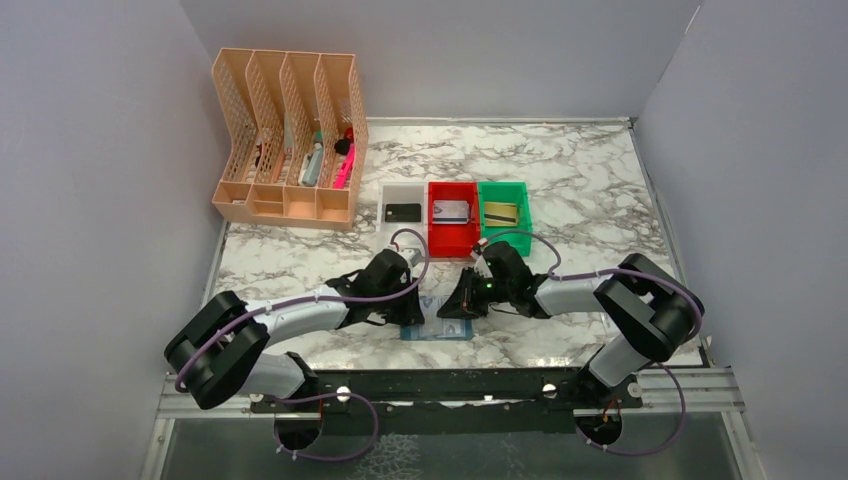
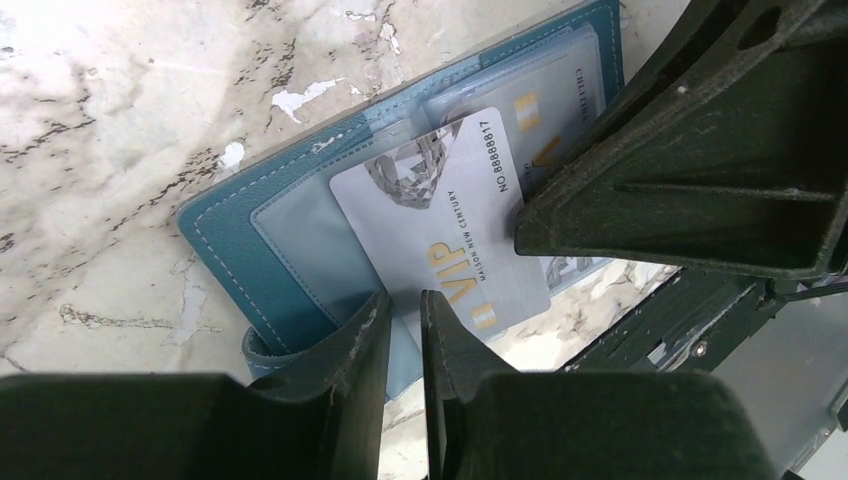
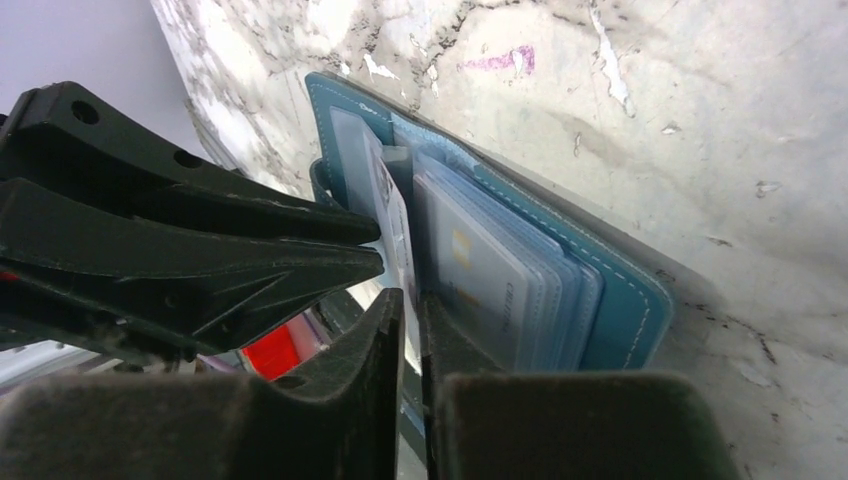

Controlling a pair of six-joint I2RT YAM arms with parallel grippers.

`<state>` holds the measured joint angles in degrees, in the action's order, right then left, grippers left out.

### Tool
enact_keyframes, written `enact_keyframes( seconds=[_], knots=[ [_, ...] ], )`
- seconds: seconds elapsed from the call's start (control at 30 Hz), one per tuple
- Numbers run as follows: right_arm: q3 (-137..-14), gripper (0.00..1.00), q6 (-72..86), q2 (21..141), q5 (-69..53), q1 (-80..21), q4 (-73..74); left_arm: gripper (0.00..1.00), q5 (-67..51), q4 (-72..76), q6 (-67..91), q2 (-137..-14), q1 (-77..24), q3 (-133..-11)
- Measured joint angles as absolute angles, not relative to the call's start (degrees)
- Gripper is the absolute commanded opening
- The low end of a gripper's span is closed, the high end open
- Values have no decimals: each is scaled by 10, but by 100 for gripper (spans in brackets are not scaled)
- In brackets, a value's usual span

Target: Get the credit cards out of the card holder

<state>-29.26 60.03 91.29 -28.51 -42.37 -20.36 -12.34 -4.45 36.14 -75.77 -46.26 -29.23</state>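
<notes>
File rack [image 1: 285, 140]: peach mesh, far behind the card holder and off to its left, at the back of the marble table [image 1: 600, 190].
Left gripper [image 2: 405, 325]: at the card holder's left half. You have its jaws drawn in to a narrow slit, with a clear gap between the fingertips. The silver card's near corner is hidden behind those tips, so you cannot tell whether they touch it.
White bin [image 1: 403, 190]: behind the card holder, slightly to its left. A black card [image 1: 403, 212] lies in it.
Card holder [image 2: 225, 235]: blue bifold, lying open on the marble near the front edge, between your two grippers, clear pockets facing up.
Silver card [image 2: 430, 225]: marked VIP, partway out of a clear pocket and lying askew across the card holder's inside.
Pocketed card [image 3: 480, 275]: pale with gold marks, tucked in the stacked pockets on the card holder's half nearer your right gripper.
Red bin [image 1: 437, 235]: straight behind the card holder. A grey card [image 1: 452, 211] lies in it.
Right gripper [image 3: 411, 320]: at the card holder's right half, its tip at the silver card's far edge. The jaws are nearly together, with a thin pale leaf in the slim gap. You cannot tell whether they pinch it.
Green bin [image 1: 522, 205]: behind the card holder, to its right. A gold card [image 1: 501, 213] lies in it.
</notes>
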Motion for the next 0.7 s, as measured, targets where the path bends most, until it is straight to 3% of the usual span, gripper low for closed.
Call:
enact_keyframes(
  seconds=[0.3, 0.43, 0.7],
  knots=[
    [-287, 21, 615, 938, -310, -424, -253, 19, -119, -46, 361, -758, -463, -292],
    [-285, 9, 617, 946, -320, -424, -273, 19, -116, -46, 361, -757, -464, -292],
    [-281, 3, 613, 942, -316, -423, -265, 43, -91, -60, 361, -737, -471, -292]
  ],
)
